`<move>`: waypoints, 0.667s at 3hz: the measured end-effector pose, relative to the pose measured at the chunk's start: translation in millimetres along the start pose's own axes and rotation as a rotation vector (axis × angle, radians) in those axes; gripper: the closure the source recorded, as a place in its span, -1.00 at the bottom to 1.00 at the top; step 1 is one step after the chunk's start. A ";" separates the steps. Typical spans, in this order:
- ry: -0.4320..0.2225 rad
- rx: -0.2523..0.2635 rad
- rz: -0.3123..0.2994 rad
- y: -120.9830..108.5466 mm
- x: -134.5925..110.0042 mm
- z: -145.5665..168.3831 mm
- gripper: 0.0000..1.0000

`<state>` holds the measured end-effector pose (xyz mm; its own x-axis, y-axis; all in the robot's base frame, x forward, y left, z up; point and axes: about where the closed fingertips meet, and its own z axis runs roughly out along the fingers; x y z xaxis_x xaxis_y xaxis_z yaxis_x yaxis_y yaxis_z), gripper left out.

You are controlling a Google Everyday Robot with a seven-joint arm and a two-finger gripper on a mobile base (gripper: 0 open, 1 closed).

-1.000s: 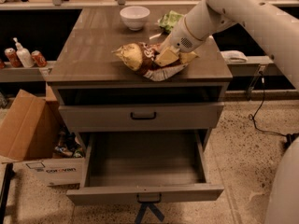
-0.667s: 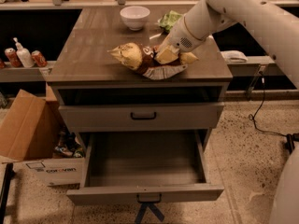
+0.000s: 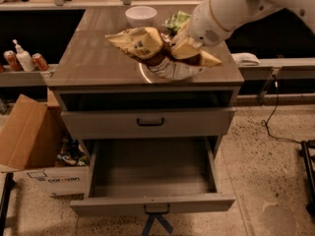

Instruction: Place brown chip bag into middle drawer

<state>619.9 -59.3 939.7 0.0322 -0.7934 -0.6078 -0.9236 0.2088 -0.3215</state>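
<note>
- Brown laminate forms the cabinet top (image 3: 93, 65), which carries a white bowl (image 3: 141, 16) and a green chip bag (image 3: 176, 21) at the back. A cardboard box (image 3: 24, 132) stands on the floor to the left.
- A second ago the brown chip bag (image 3: 157, 53) lay slumped on that top. Now it hangs above the front half, its pale underside showing and a shadow beneath it.
- The gripper (image 3: 183, 47) sits at the bag's right-hand half, its tan fingers (image 3: 189, 49) clamped on the foil. The bag's weight seems to be carried wholly by the arm.
- For the task this suggests the pick is done and the carry is next, out past the front edge and down.
- One drawer (image 3: 152, 181) stands pulled out and bare inside, below a shut drawer front (image 3: 150, 122) (only that lower one could receive the bag as things lie).
- The bag's long axis runs left to right, roughly along the cabinet's front edge. The tan left end (image 3: 133, 39) rides higher and the right tip (image 3: 211, 60) dips.
- Being gripped off-centre, the free left end may droop or swing during the descent, and the crumpled foil could catch on the drawer's rim.
</note>
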 end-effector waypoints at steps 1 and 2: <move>0.020 -0.040 -0.041 44.0 -6.8 -31.9 1.00; 0.021 -0.040 -0.040 44.2 -6.7 -31.8 1.00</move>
<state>566.7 -62.9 952.6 0.0622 -0.8124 -0.5797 -0.9364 0.1535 -0.3156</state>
